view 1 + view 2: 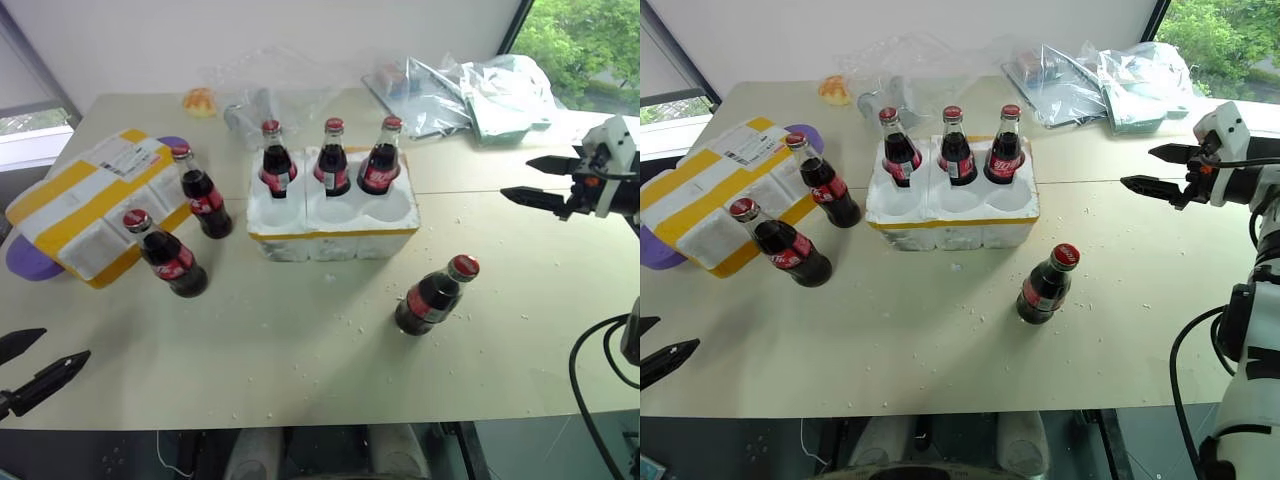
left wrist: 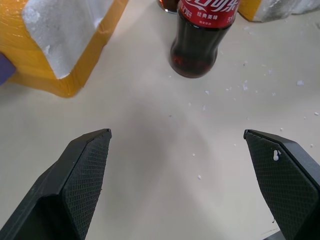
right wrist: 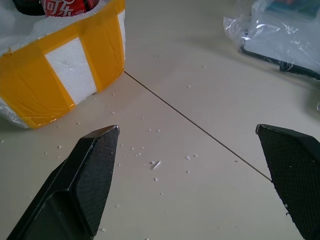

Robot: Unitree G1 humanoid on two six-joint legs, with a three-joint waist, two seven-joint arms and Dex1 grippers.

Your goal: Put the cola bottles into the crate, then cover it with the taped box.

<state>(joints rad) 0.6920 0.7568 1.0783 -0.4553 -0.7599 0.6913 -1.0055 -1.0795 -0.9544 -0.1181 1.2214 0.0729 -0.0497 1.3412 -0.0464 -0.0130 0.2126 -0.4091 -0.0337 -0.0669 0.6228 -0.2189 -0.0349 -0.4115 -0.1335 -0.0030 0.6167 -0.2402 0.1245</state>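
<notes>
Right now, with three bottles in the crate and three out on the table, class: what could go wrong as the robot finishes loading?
1. The bottle near the table's front stands alone in the open; an off-centre grasp by the open right gripper could topple it.
2. Two bottles stand close beside the taped box; the open left gripper reaching for one may knock the other or shove the box.
3. The crate has free wells only in its front row; a bottle lowered there could clip the back row.

Right claw (image 1: 532, 178) — black tapered fingers, white wrist housing, black cables.
</notes>
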